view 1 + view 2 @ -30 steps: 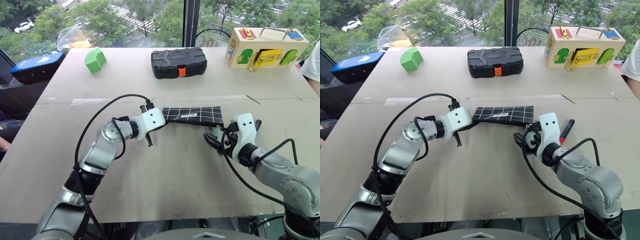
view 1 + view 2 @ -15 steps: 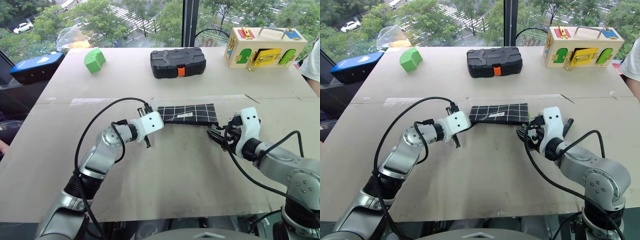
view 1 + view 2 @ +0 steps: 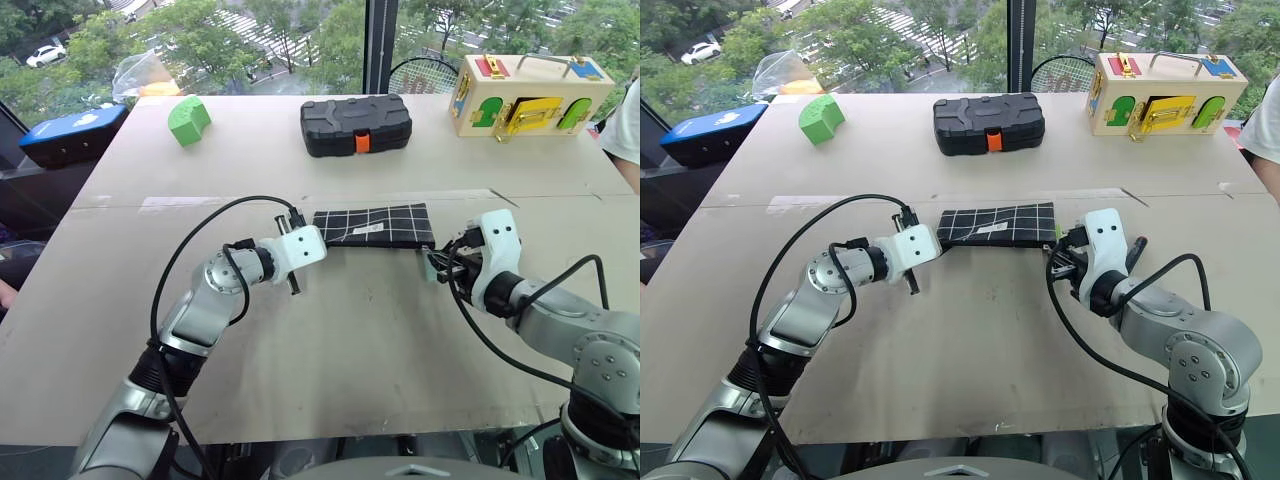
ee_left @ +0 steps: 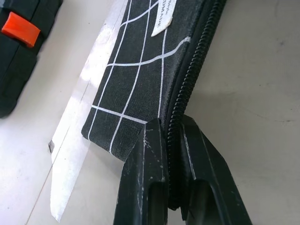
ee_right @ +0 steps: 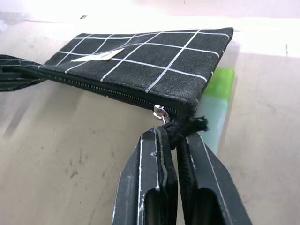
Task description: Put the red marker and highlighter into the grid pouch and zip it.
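Grid pouch (image 3: 372, 225): is held between the two grippers, zipper edge toward the robot and raised off the table; the teeth appear closed along most of their length.
Left gripper (image 4: 171, 136): clamped on the pouch's left end, right at the zipper seam, so the fabric is anchored.
Right gripper (image 5: 171, 136): closed on the black pull cord (image 5: 187, 125) at the right corner, just beside the metal slider (image 5: 160, 113).
Highlighter (image 5: 216, 105): seen on the table behind that right corner, partly hidden by the pouch, apparently outside it.
Red marker: cannot be made out with certainty.
Handling, pouch: judged light, soft and floppy; it is likely to bunch or slide unless the far end is held taut.
Handling, cord: thin and limp; it is best gripped close to the slider and drawn along the zipper line.
Handling, highlighter: judged smooth, stiff and light; best taken across the barrel.
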You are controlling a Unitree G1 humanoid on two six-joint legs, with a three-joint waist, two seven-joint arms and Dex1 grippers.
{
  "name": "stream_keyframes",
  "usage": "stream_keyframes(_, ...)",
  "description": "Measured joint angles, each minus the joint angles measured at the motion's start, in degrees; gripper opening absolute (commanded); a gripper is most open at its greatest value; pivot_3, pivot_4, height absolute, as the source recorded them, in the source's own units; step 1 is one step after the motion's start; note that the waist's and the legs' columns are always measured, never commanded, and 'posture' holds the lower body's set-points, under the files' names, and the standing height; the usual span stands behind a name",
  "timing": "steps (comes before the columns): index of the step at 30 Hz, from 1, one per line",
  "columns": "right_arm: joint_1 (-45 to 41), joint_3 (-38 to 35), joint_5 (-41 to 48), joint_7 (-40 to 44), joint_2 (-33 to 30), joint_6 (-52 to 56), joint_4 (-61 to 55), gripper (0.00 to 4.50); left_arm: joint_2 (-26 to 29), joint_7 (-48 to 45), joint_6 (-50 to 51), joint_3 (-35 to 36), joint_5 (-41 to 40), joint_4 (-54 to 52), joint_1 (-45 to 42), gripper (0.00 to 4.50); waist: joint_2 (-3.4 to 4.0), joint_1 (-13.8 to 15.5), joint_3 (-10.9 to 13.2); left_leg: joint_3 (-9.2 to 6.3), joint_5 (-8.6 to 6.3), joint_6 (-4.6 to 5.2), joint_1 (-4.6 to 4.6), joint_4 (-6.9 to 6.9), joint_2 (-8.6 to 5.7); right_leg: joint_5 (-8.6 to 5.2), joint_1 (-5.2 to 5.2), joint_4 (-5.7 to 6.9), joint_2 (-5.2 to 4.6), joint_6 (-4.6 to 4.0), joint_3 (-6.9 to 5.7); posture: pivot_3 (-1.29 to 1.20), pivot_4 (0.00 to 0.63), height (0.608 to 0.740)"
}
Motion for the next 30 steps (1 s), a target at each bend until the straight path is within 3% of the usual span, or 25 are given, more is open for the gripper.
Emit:
stream_keyframes(13, -5.7, 7.8, -3.1, 3.3, -0.1, -0.5, 1.7, 0.1, -2.8, -1.7, 8.5, -0.7, 0.3, -3.6, -3.4, 0.0, -0.01, -0.5, 0.0, 0.0, 0.0, 0.0, -0.04, 0.16, 0.0, 0.01, 0.01, 0.06, 0.0, 0.01, -0.02, 0.0, 0.15, 0.74)
stream_keyframes(23, -12.4, 17.1, -10.6, 9.2, 2.1, -7.4, 13.8, 0.1, -5.6, -3.6, 19.0, -3.0, 0.3, -9.4, -10.6, 0.0, -0.01, -1.4, 0.0, -0.01, 0.0, -0.01, -0.07, 0.23, 0.0, 0.03, 0.0, 0.07, 0.03, 0.02, -0.03, 0.0, 0.15, 0.74)
stream_keyframes(26, -15.4, 19.7, -12.7, 14.4, 4.7, -13.0, 19.8, 0.1, -6.3, -4.4, 22.5, -3.9, -0.3, -12.3, -12.1, 0.0, 0.0, -1.6, 0.0, -0.03, 0.0, -0.01, -0.07, 0.24, 0.0, 0.04, 0.0, 0.08, 0.04, 0.01, -0.02, 0.0, 0.15, 0.74)
stream_keyframes(30, -16.6, 20.5, -14.0, 17.6, 5.9, -15.9, 22.8, 0.1, -4.6, -5.3, 26.6, -3.2, -0.9, -13.9, -13.3, 0.0, 0.0, -1.7, 0.0, -0.05, 0.0, -0.01, -0.07, 0.23, 0.0, 0.04, -0.01, 0.07, 0.06, 0.0, -0.03, 0.0, 0.15, 0.74)
